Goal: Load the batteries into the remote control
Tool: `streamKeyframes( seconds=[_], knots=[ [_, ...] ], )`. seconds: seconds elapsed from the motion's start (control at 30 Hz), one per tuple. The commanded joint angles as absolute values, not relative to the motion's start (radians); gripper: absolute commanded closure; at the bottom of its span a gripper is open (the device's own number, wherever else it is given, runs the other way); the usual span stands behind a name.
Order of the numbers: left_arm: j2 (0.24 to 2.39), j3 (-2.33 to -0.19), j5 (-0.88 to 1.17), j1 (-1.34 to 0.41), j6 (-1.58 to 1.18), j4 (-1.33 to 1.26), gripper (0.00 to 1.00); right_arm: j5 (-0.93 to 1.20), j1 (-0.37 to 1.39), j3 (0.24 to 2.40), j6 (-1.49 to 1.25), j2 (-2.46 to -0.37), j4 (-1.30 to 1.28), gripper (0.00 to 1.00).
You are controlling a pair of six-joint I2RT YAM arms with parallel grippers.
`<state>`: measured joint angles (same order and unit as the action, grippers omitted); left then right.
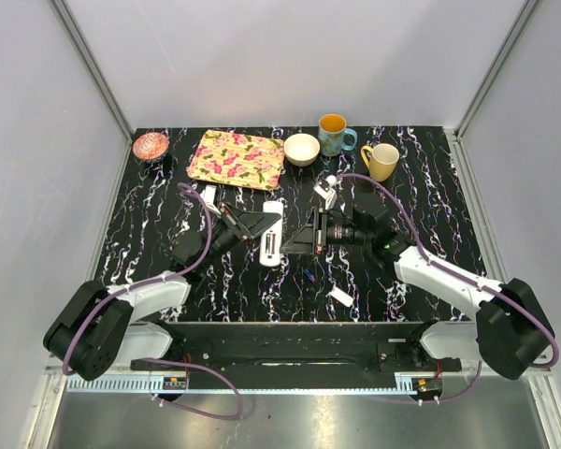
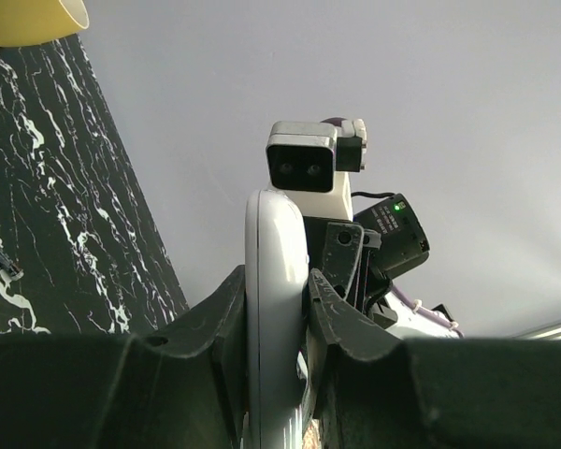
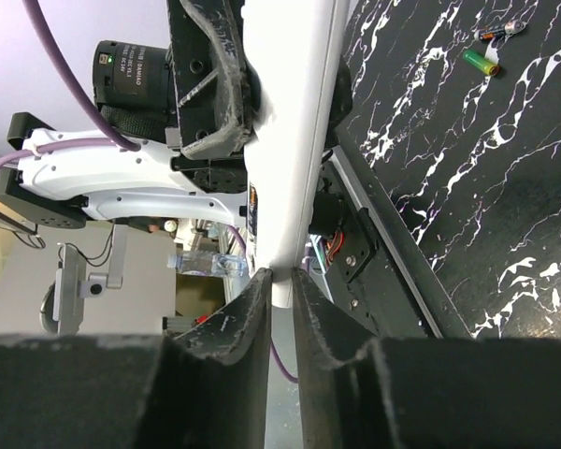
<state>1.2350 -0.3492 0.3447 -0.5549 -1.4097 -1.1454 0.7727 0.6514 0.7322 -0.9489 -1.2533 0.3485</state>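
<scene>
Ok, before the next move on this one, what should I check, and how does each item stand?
1. Left gripper clamped on the remote control: ok.
2. Right gripper off the remote control: ok, but its fingertips are just beside it.
3. Cover off: ok; the small white cover piece lies loose on the table near the right arm.
4. Batteries in sight: ok; two batteries lie loose on the table in the right wrist view.
5. A gripper free to fetch one: ok; only the left one holds the remote control.
6. Compartment empty and facing up: cannot tell.
</scene>
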Motion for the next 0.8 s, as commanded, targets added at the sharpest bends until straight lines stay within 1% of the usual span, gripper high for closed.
streamKeyframes(
  seconds=[0.0,0.03,0.07,0.13,0.17,0.2,0.27,0.3,0.4,0.47,0.6,0.7,0.73,0.77],
  knots=[
    [1.241,-0.373,0.331,-0.554,-1.413,-1.223,1.0,0.792,0.649,0.756,-0.976,-1.287,0.425,0.73],
    [1.243,-0.376,0.331,-0.555,-1.411,-1.221,1.0,0.792,0.649,0.756,-0.98,-1.293,0.442,0.68],
    [1.241,-0.377,0.331,-0.554,-1.411,-1.216,1.0,0.792,0.649,0.756,-0.992,-1.296,0.451,0.48],
    [1.241,-0.377,0.331,-0.554,-1.407,-1.207,1.0,0.785,0.647,0.756,-0.999,-1.304,0.466,0.35],
    [1.244,-0.376,0.333,-0.554,-1.405,-1.206,1.0,0.782,0.647,0.756,-1.003,-1.305,0.471,0.31],
    [1.243,-0.377,0.333,-0.555,-1.405,-1.204,1.0,0.779,0.647,0.756,-1.005,-1.308,0.472,0.3],
    [1.249,-0.376,0.334,-0.555,-1.411,-1.213,1.0,0.778,0.649,0.758,-1.005,-1.315,0.474,0.31],
    [1.25,-0.376,0.333,-0.554,-1.414,-1.218,1.0,0.781,0.647,0.758,-1.005,-1.324,0.479,0.37],
    [1.255,-0.379,0.339,-0.557,-1.42,-1.227,1.0,0.788,0.649,0.761,-1.014,-1.339,0.498,0.51],
    [1.256,-0.383,0.341,-0.557,-1.42,-1.229,1.0,0.798,0.647,0.767,-1.025,-1.351,0.514,0.55],
    [1.266,-0.385,0.334,-0.563,-1.424,-1.235,1.0,0.821,0.649,0.775,-1.052,-1.385,0.567,0.52],
    [1.275,-0.388,0.336,-0.565,-1.428,-1.244,1.0,0.836,0.649,0.779,-1.066,-1.402,0.594,0.54],
    [1.278,-0.388,0.337,-0.565,-1.428,-1.247,1.0,0.839,0.649,0.781,-1.071,-1.407,0.6,0.57],
    [1.279,-0.388,0.336,-0.566,-1.428,-1.25,1.0,0.844,0.649,0.781,-1.072,-1.411,0.601,0.66]
  ],
)
